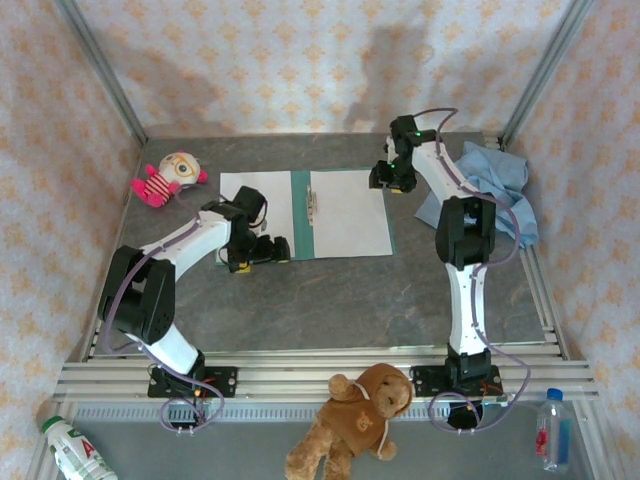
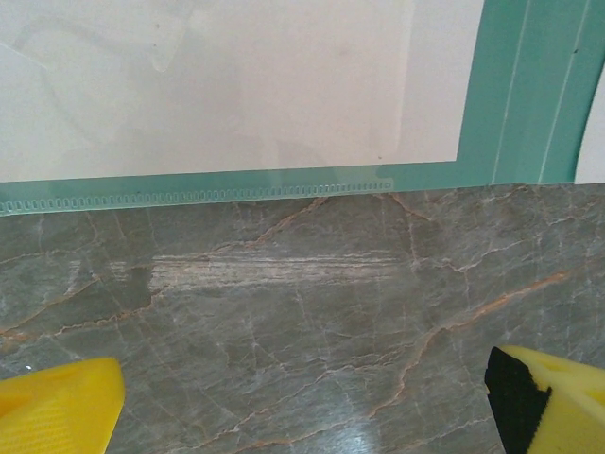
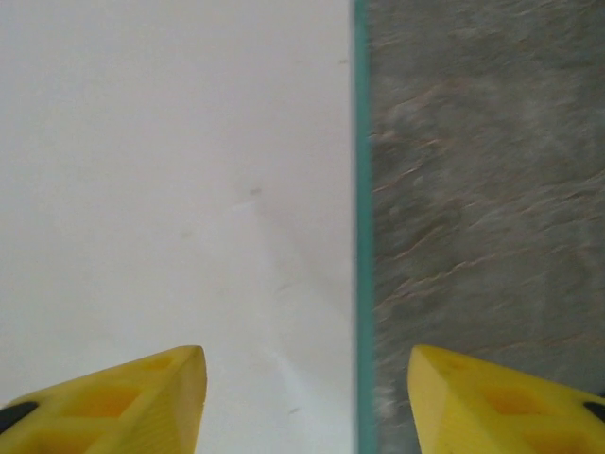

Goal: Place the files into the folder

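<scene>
The teal folder [image 1: 301,215] lies open and flat at mid-table. One white file [image 1: 245,186] rests on its left leaf and another [image 1: 350,215] on its right leaf. My left gripper [image 1: 262,250] sits low at the near edge of the left leaf. In the left wrist view its yellow fingers [image 2: 57,407] stand wide open over bare table, with the file [image 2: 236,85] and the folder [image 2: 529,95] just ahead. My right gripper [image 1: 390,178] hovers at the folder's far right corner. It is open [image 3: 307,397], straddling the folder's teal edge [image 3: 361,189] beside the file [image 3: 170,170].
A pink doll [image 1: 165,178] lies at the back left and a light blue cloth [image 1: 490,185] at the back right, close to the right arm. A teddy bear [image 1: 355,410] and two bottles [image 1: 75,450] [image 1: 552,430] sit below the front rail. Patterned walls enclose the table.
</scene>
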Robot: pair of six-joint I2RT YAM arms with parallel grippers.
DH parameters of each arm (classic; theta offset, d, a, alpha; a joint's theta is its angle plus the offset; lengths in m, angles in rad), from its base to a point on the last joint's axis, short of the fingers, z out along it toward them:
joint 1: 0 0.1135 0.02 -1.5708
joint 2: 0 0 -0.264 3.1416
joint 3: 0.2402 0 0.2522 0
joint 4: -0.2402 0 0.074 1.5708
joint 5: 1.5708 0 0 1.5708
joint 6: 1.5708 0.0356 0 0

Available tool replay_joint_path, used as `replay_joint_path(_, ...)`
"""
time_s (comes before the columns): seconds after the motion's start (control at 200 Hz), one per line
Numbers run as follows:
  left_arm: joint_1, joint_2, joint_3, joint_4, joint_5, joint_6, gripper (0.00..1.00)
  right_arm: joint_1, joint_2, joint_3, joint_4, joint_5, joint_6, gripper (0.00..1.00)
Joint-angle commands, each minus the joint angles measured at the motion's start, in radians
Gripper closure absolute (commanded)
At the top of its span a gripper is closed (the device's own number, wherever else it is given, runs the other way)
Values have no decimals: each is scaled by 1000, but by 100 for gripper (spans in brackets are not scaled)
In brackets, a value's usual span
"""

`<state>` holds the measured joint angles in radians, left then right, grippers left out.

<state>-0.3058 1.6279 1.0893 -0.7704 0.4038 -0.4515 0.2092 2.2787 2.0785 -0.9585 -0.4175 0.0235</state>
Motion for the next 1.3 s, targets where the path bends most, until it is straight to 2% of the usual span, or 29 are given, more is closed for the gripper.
replay_joint_path(0.0, -7, 14, 17, -6, -16, 0, 1, 28, -65, -87, 110, -136, 82, 44)
replay_joint_path(0.325, -12, 33, 21, 0, -14, -4, 1, 89, -27, -153, 182, -111, 134, 52)
replay_joint_path(0.826, -16, 37, 17, 1, -19, -2, 1, 104, 44, -178, 243, -92, 159, 53)
replay_joint_path(1.296, -16, 34, 14, -9, -24, 8, 1, 103, 91, -143, 227, -79, 144, 53)
